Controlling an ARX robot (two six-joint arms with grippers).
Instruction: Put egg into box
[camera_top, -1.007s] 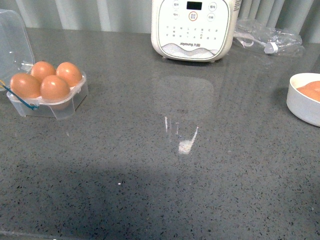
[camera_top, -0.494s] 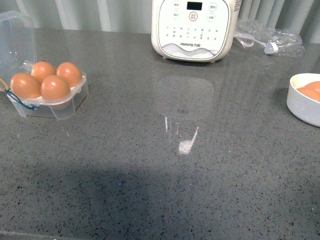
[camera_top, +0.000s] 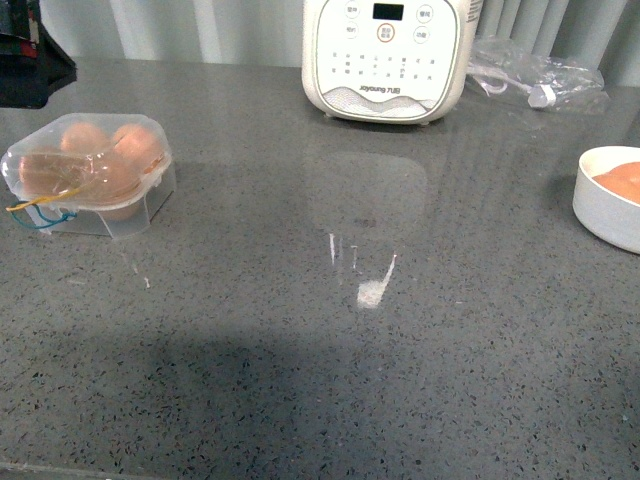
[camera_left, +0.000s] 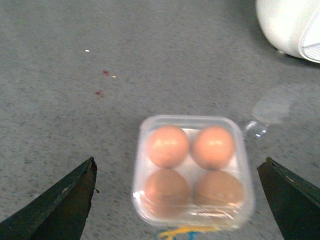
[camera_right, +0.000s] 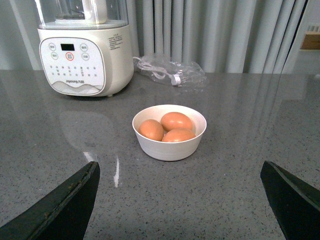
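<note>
Clear box (camera_left: 192, 172) closed; left hand (camera_left: 178, 165) hovers above it, spread wide

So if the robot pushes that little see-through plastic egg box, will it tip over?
Probably it slides: the clear plastic egg box sits flat on the glossy grey countertop. Its thin walls likely flex if squeezed. The four brown eggs inside could crack under a hard shove.
</note>
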